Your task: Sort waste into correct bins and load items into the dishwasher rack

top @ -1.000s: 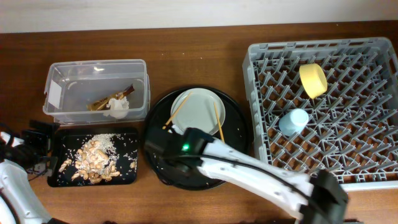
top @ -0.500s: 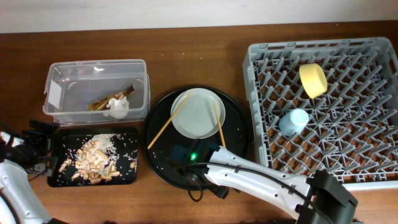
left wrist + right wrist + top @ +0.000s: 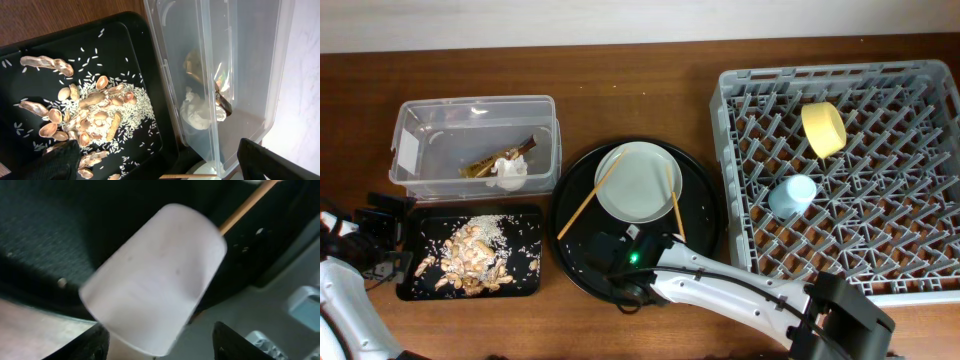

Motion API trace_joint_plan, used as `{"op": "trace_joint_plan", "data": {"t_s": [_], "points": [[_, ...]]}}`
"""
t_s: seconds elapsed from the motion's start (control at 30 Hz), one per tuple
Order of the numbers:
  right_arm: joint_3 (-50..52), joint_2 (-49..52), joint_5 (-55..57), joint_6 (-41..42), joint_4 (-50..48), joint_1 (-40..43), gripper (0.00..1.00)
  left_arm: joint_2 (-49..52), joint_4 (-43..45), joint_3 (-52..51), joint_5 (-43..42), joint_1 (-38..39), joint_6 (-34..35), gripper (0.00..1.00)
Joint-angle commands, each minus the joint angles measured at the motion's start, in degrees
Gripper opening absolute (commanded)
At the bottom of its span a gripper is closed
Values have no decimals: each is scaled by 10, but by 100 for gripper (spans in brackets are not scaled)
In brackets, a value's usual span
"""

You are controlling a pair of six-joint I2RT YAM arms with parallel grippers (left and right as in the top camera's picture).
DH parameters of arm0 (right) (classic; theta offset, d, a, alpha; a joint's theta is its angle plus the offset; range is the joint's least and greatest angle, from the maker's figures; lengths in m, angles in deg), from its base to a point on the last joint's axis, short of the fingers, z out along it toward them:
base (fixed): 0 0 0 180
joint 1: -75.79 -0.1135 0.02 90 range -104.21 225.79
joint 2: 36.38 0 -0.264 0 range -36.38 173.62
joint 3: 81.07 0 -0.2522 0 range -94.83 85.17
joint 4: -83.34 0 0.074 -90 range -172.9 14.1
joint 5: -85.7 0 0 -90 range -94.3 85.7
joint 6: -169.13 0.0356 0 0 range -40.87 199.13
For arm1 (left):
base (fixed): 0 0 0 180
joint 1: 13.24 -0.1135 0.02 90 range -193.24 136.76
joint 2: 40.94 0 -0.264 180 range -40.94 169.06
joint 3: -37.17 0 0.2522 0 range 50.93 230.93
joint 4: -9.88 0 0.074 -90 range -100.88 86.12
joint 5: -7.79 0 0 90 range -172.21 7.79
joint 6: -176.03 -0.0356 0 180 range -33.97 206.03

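The pink cup [image 3: 155, 285] lies blurred between my right gripper's [image 3: 160, 347] spread fingers, with a gap on the right side; in the overhead view it is hidden under that gripper [image 3: 620, 278], at the front of the round black tray [image 3: 705, 215]. The pale plate [image 3: 640, 180] and two chopsticks [image 3: 588, 195] [image 3: 672, 200] rest on that tray. The yellow bowl [image 3: 823, 128] and light blue cup [image 3: 792, 195] sit in the grey rack [image 3: 880, 230]. Tissue [image 3: 510, 172] and wrapper [image 3: 485, 165] lie in the clear tub [image 3: 405, 150]. Food scraps [image 3: 470, 255] fill the shallow black tray [image 3: 525, 285]. My left gripper [image 3: 380, 225] is open and empty.
The left wrist view shows the scraps [image 3: 95, 107], the tub wall [image 3: 250, 65] with tissue [image 3: 197, 112] and wrapper [image 3: 192, 65] inside, and a chopstick tip [image 3: 180, 175]. My right arm crosses the table's front from the lower right.
My right gripper has pulled back from the left part of the round tray toward its front edge. The plate and the left chopstick now show fully. The left arm has not moved.
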State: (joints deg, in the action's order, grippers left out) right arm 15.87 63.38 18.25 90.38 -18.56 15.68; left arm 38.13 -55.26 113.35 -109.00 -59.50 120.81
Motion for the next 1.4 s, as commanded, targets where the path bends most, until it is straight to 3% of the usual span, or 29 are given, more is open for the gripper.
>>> {"op": "trace_joint_plan", "data": {"t_s": [0.0, 0.2, 0.43, 0.53, 0.93, 1.23, 1.37], "points": [[2, 0, 43, -3, -19, -2, 65, -10, -1, 10, -2, -3, 4, 99], [2, 0, 42, -3, -25, -2, 64, -10, -1, 10, -2, -3, 4, 99], [16, 0, 36, -3, -22, -2, 51, -10, -1, 10, -2, -3, 4, 99], [19, 0, 36, 2, -22, -2, 50, -10, -1, 10, -2, -3, 4, 99], [19, 0, 46, 1, -22, -2, 20, -10, -1, 10, -2, -3, 4, 99], [19, 0, 67, 1, -14, -2, 4, -10, -1, 10, -2, -3, 4, 99], [19, 0, 66, 2, -20, -2, 4, -10, -1, 10, -2, -3, 4, 99]]}}
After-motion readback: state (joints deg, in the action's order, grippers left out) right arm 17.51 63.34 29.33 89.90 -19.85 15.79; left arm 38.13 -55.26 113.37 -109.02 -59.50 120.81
